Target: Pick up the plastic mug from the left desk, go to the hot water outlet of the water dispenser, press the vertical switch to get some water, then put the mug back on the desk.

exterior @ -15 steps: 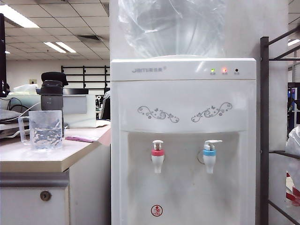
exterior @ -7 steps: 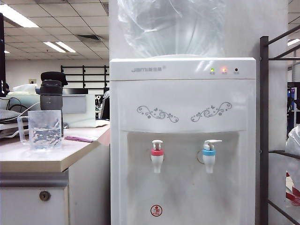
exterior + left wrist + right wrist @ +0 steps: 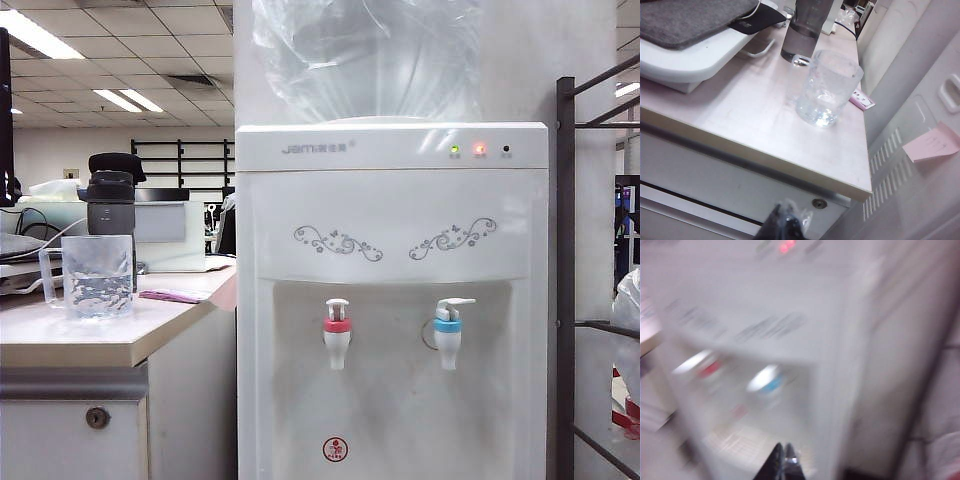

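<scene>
The clear plastic mug (image 3: 97, 277) stands upright on the pale left desk (image 3: 70, 345), handle to the left, and looks partly filled with water. The left wrist view shows the mug (image 3: 827, 87) near the desk's (image 3: 740, 120) corner. My left gripper (image 3: 785, 225) is nearly shut, below the desk edge in front of the cabinet. The white water dispenser (image 3: 390, 200) has the red-collared hot water outlet (image 3: 337, 340) with its vertical switch (image 3: 337, 306) upright. My right gripper (image 3: 782, 460) is shut and empty, in front of the blurred dispenser (image 3: 765, 315), short of the red tap (image 3: 707, 367). Neither gripper shows in the exterior view.
A dark grey lidded tumbler (image 3: 111, 195) stands behind the mug. The blue-collared tap (image 3: 447, 335) is right of the hot one. A keyhole lock (image 3: 819, 203) sits under the desk edge. A black metal rack (image 3: 575, 280) stands right of the dispenser. A pink note (image 3: 932, 145) sticks on the dispenser's side.
The exterior view shows no more than a slight sideways wobble. The mug, the taps and the tumbler stand where they were.
</scene>
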### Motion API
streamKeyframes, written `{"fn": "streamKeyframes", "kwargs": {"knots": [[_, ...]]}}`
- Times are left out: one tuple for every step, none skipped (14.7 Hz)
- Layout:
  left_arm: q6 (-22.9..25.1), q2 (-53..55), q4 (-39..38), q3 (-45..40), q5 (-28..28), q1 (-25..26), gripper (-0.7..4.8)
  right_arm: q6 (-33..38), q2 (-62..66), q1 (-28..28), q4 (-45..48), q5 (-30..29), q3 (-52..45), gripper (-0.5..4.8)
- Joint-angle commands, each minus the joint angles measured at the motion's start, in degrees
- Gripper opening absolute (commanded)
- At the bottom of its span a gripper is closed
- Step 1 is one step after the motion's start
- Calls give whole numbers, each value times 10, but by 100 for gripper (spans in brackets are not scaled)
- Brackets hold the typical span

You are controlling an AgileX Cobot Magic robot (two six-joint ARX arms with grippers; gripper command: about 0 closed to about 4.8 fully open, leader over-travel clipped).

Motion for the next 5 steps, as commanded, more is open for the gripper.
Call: {"fn": "streamKeyframes", "kwargs": {"knots": [[3, 0, -5, -3, -3, 0, 4, 10, 0, -121, 71, -9, -2, -5], [3, 0, -5, -3, -2, 0, 4, 31, 0, -159, 80, -32, -2, -5], [3, 0, -5, -3, -3, 0, 4, 35, 0, -174, 80, -44, -2, -5], [3, 0, -5, -3, -2, 0, 4, 34, 0, -174, 80, -39, -2, -5], [3, 0, -5, -3, -3, 0, 4, 34, 0, -174, 81, -39, -2, -5]]}}
